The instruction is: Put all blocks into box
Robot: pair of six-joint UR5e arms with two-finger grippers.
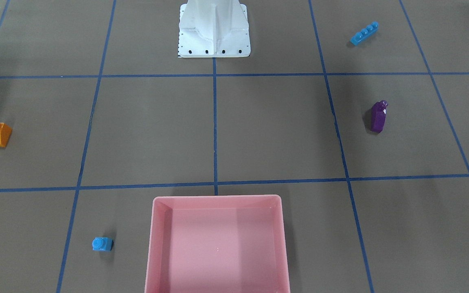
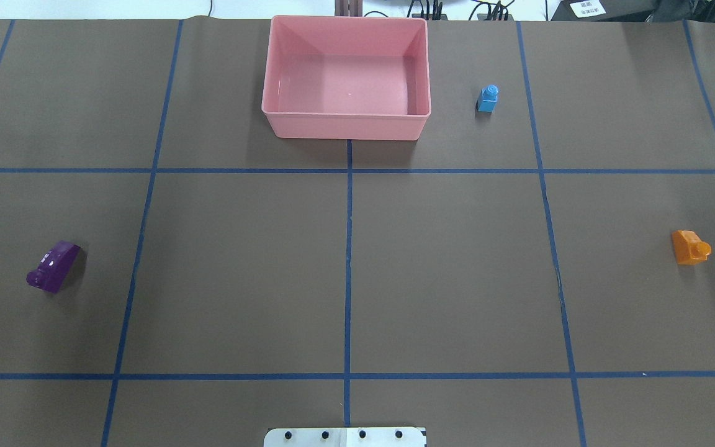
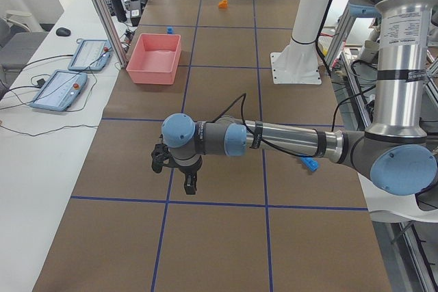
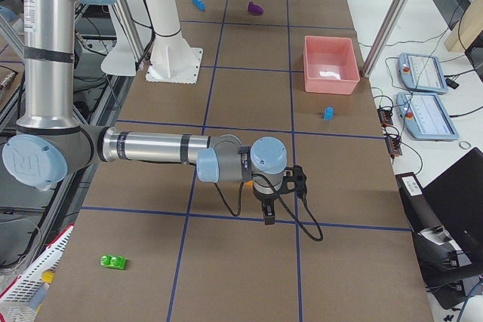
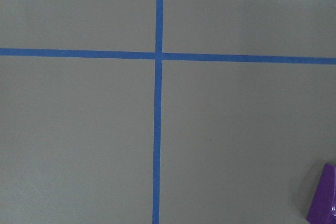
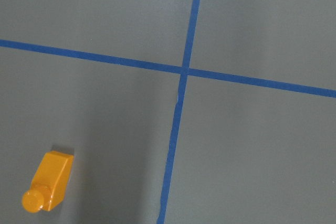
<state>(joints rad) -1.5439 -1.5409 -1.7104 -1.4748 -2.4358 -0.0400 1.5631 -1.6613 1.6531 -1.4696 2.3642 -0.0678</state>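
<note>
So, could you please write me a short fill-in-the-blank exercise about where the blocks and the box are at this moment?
1. The number of blocks inside the pink box is ____.
2. The one-stud block nearest the box is light ____.
3. The lone block in the right wrist view is ____.
4. The corner brick in the left wrist view is ____.
Missing words: zero; blue; orange; purple.

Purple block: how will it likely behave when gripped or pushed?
Probably rigid and light: the purple block looks like small moulded plastic. Its glossy, curved face shows highlights, so a grip may slip there. It seems to lie on its side, so a push would likely slide it, not roll it.
</note>
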